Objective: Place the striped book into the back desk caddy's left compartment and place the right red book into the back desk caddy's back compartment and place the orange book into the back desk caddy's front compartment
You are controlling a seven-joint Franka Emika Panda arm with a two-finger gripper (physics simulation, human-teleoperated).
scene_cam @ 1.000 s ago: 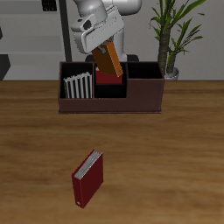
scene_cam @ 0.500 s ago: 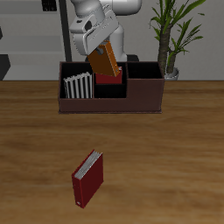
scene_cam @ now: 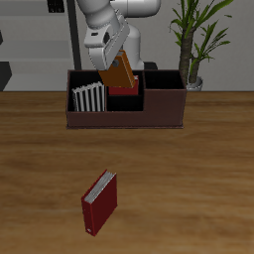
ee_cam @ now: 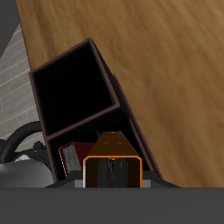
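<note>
My gripper (scene_cam: 112,58) is shut on the orange book (scene_cam: 119,72) and holds it tilted above the middle section of the back desk caddy (scene_cam: 125,117). The book's lower end hangs just over the caddy's rim. The striped book (scene_cam: 87,97) stands in the caddy's left compartment. A red book (scene_cam: 125,88) sits in the back compartment. In the wrist view the orange book (ee_cam: 112,168) is close up, with the red book (ee_cam: 72,156) and the caddy's dark end section (ee_cam: 74,87) beyond it.
A second red book (scene_cam: 99,202) lies on the wooden table near its front edge. A potted plant (scene_cam: 193,40) stands behind the caddy's far end. The robot base is right behind the caddy.
My gripper has come down a little and shifted slightly toward the striped book's end, still holding the orange book. The book's tilt has changed a little.
</note>
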